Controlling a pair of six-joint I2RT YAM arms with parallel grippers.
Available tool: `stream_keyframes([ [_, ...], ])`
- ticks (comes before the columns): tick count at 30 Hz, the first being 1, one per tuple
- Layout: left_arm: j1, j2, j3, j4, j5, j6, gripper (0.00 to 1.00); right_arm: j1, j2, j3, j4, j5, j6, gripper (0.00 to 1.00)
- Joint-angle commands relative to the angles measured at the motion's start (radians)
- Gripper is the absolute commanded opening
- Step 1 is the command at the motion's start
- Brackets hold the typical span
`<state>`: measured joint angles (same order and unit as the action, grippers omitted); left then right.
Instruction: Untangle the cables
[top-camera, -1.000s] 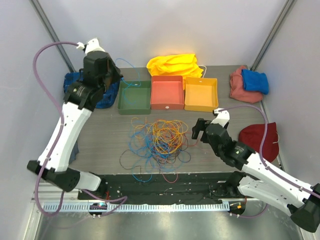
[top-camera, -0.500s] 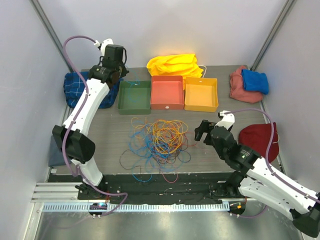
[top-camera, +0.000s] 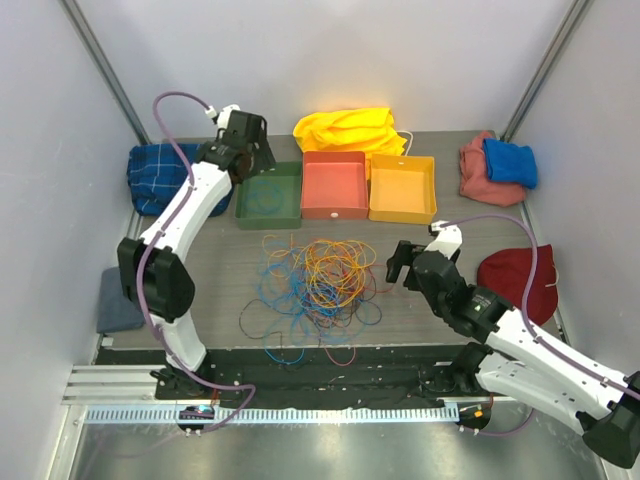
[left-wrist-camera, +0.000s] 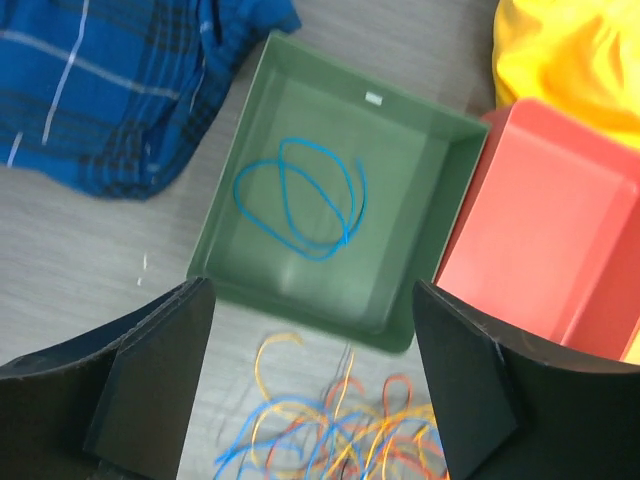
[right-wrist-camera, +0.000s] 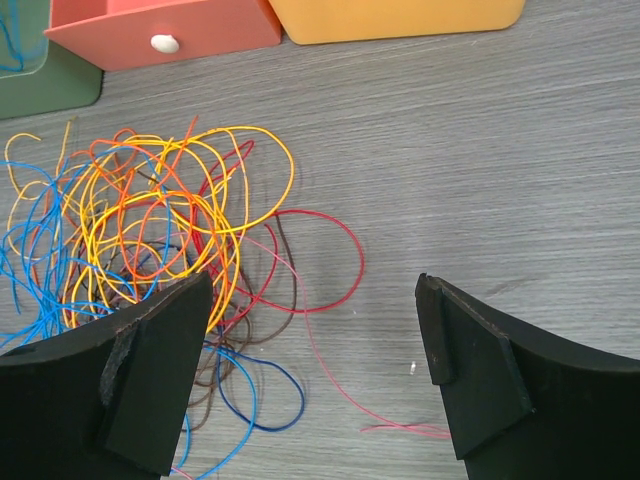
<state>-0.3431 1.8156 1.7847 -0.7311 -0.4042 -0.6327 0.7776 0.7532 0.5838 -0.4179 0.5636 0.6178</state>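
Left claw gaping, empty, over green plastic tray where one freed blue wire loop lies | right claw gaping, empty, beside multicoloured thin-cable tangle on grey counter, seemingly poised for next strand.

The cable tangle lies on the table just before the middle tray. In the left tray beside it lies one cable loop. The right tray adjoins its other side. A cloth lies behind it, stacked towels well to its right.
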Motion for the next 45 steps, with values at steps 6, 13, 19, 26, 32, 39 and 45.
stream_keyframes([
  [6,-0.094,-0.401,-0.391,-0.03,0.007,-0.044,0.81,0.002,0.008,-0.019,0.094,-0.028,0.0,0.91],
  [13,-0.135,-0.476,-0.689,-0.002,0.127,-0.087,0.8,0.0,0.061,-0.018,0.137,-0.057,0.003,0.91],
  [19,-0.137,-0.365,-0.72,0.067,0.099,-0.084,0.78,0.002,0.071,-0.033,0.166,-0.082,0.023,0.91],
  [26,-0.137,-0.162,-0.621,0.047,0.022,-0.068,0.74,0.002,0.061,-0.039,0.151,-0.073,0.02,0.91],
  [32,-0.132,-0.062,-0.582,0.044,0.018,-0.082,0.54,0.0,0.058,-0.049,0.156,-0.061,0.01,0.91],
  [39,-0.132,-0.102,-0.597,0.05,-0.01,-0.09,0.0,0.0,0.055,-0.059,0.159,-0.047,-0.006,0.91],
  [45,-0.132,-0.206,-0.607,0.032,-0.016,-0.09,0.0,0.0,0.077,-0.045,0.163,-0.059,-0.003,0.91],
])
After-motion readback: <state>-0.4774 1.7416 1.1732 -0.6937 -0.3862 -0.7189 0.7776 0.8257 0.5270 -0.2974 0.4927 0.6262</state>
